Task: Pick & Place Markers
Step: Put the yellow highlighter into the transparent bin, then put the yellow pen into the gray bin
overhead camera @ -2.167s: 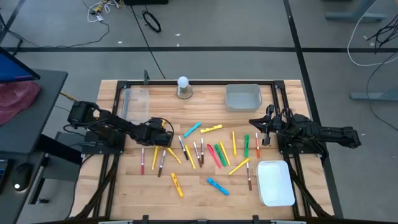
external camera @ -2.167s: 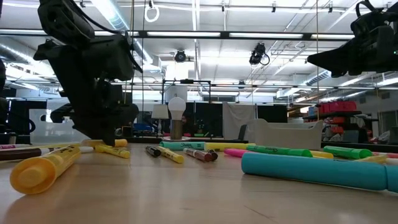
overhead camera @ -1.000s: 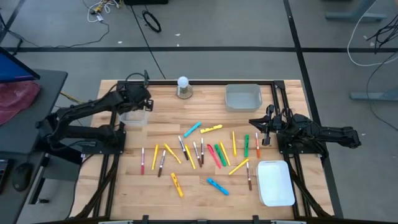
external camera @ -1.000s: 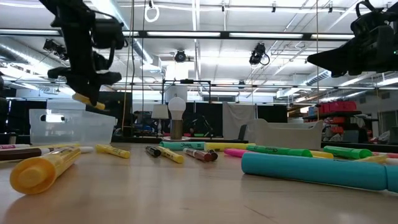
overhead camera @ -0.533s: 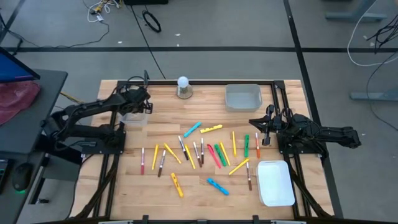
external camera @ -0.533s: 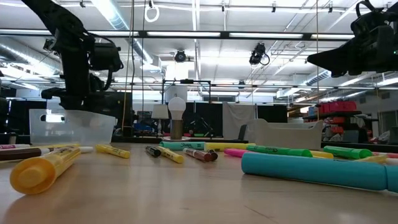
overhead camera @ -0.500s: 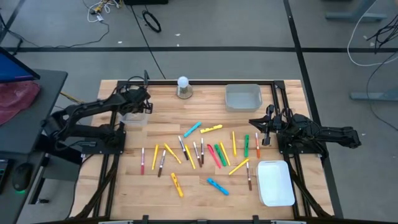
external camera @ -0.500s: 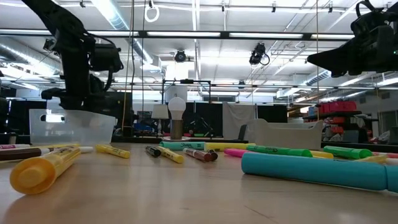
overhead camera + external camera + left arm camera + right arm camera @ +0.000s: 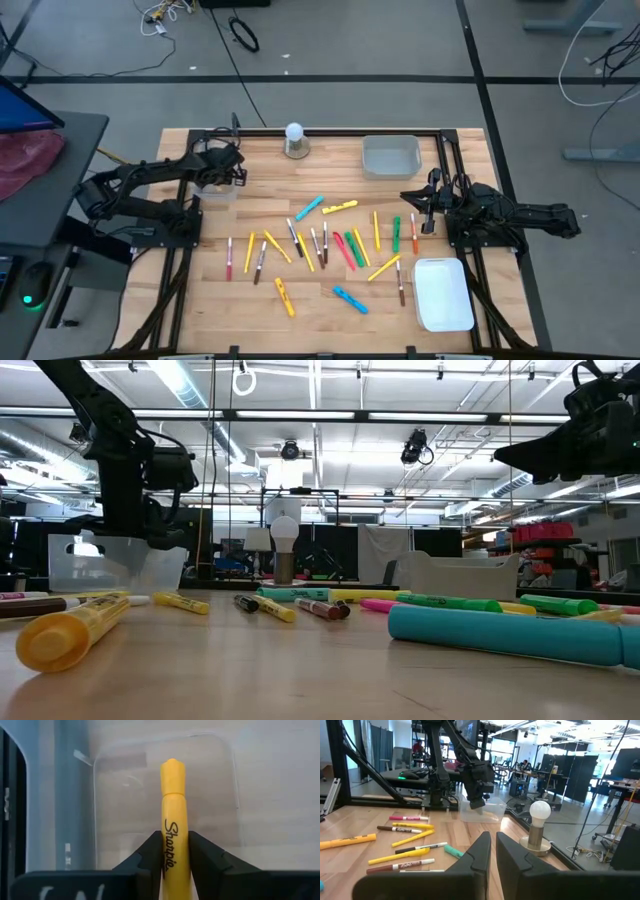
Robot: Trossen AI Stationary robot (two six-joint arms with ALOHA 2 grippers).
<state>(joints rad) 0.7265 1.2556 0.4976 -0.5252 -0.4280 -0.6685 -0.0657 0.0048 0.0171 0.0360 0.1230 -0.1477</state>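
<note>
"How far along?"

"Barely begun. My left tool (image 9: 175, 857) is clamped on a yellow marker (image 9: 172, 815) over the clear tray (image 9: 214, 190); the other markers (image 9: 330, 245) lie on the counter (image 9: 320, 300). Right tool (image 9: 491, 851), fingers together, waits."

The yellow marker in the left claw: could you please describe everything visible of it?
The yellow marker is a smooth, plastic-looking stick, all yellow, with a rounded cap end and black "Sharpie" script along its barrel. The left claw pinches it between its two dark fingers, cap pointing away from the wrist. It hangs over the clear tray at the table's far left; contact with the tray cannot be told.
</note>
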